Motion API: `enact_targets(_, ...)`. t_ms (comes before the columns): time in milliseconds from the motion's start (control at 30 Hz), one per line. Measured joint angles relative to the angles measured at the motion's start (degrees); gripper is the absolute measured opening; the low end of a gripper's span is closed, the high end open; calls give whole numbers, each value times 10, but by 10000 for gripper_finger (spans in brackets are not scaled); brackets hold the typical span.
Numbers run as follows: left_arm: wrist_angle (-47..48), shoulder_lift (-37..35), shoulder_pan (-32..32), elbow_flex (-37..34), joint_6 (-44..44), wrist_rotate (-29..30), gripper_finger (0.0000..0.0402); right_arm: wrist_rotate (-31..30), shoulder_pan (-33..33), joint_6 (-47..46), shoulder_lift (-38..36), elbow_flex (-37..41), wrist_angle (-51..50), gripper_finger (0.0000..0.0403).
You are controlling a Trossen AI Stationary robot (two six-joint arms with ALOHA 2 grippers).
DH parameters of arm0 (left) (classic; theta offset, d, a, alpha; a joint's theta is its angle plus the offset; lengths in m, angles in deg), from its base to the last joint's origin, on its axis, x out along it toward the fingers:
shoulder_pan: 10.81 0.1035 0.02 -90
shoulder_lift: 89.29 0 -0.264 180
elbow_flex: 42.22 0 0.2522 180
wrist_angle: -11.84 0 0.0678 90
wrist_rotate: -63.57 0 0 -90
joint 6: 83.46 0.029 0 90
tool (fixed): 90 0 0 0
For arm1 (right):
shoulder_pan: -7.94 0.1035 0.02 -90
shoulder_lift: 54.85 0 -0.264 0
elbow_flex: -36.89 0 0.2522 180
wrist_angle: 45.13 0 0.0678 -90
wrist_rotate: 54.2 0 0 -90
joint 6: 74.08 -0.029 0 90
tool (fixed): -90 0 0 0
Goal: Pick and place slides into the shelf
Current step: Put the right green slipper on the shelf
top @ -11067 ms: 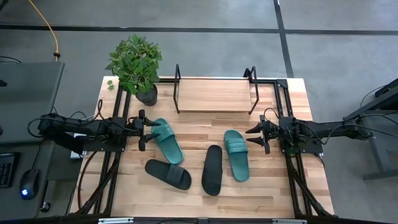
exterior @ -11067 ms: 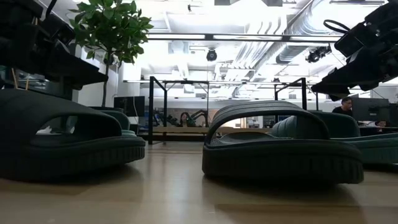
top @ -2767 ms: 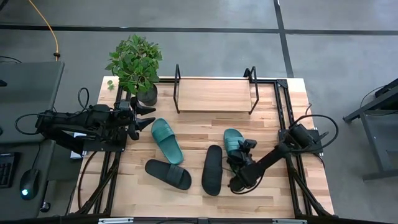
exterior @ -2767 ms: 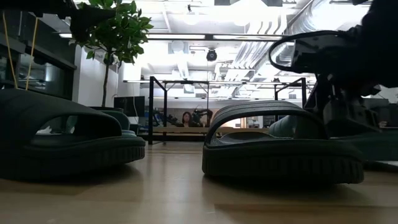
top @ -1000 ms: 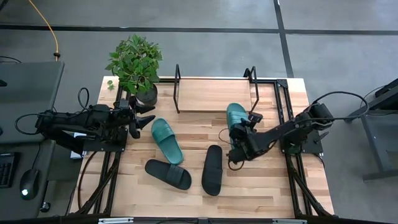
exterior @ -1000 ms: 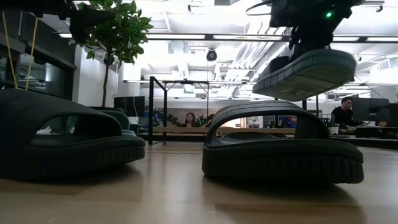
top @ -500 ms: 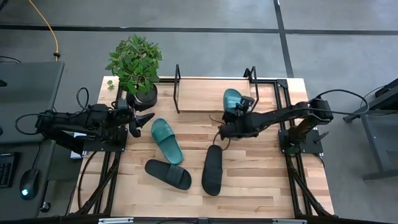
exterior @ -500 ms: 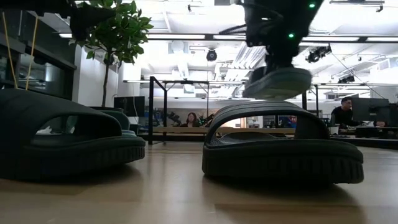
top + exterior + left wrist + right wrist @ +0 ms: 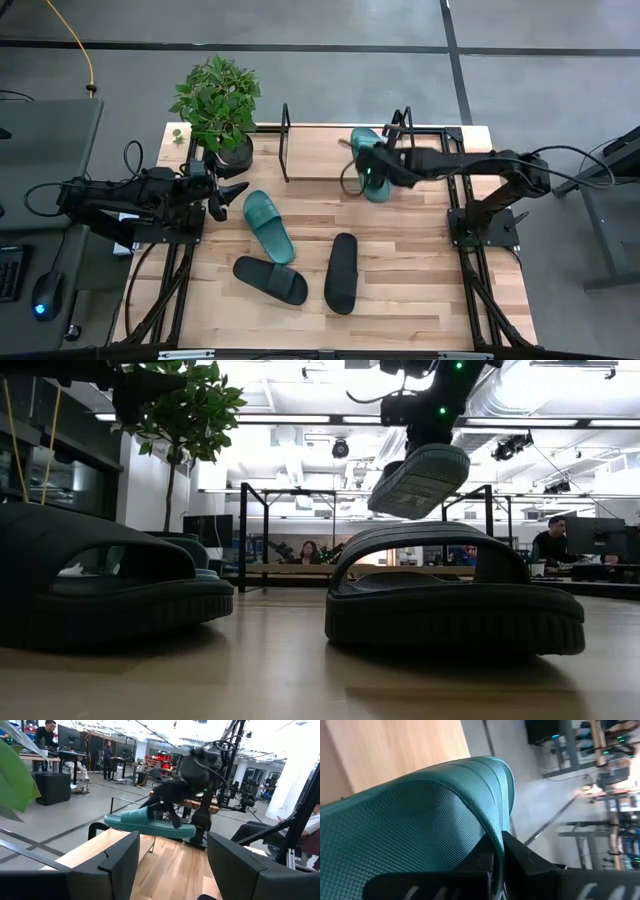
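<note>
My right gripper (image 9: 366, 163) is shut on a teal-green slide (image 9: 372, 170) and holds it in the air over the right end of the shelf (image 9: 320, 152), a light board between black loop frames. The low view shows this slide (image 9: 418, 480) tilted, sole toward the camera. A second teal slide (image 9: 268, 225) and two black slides (image 9: 270, 280) (image 9: 341, 272) lie sole-down on the table. At the table's left side my left gripper (image 9: 236, 190) waits open, pointing level toward the shelf, with nothing between its fingers (image 9: 120, 865). My right gripper pinches the teal slide's ribbed strap (image 9: 499, 795) at its edge between the two fingers (image 9: 520, 862). It comes from the table's right, slanting down. The slide is lifted clear, tilted, one end above the shelf board and the other past its near edge.
A potted plant (image 9: 218, 105) stands at the far left corner, beside the shelf's left frame (image 9: 285, 140). The shelf's right frame (image 9: 408, 140) stands close to the held slide. Bare wood lies between the shelf and the slides on the table. People sit in the room beyond.
My right gripper has swung from the table's middle right toward the far edge and a little up, carrying the teal slide from the table to above the shelf's right end. The slide has turned about and is now lifted clear.
</note>
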Motion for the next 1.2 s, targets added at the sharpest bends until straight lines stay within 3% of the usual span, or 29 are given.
enact_targets(200, 0, 0, 0, 0, 8, 1, 215, 47, -75, 65, -2, 0, 33, 1)
enact_targets(633, -1, 0, 0, 0, 9, 18, 215, 223, -204, 183, -2, 0, 144, 0)
enact_targets(900, -5, 0, 0, 0, 13, 36, 215, 267, -258, 191, 10, 2, 165, 0)
enact_targets(1200, -14, 0, 0, 0, 13, 45, 215, 252, -294, 259, 16, 140, 352, 0)
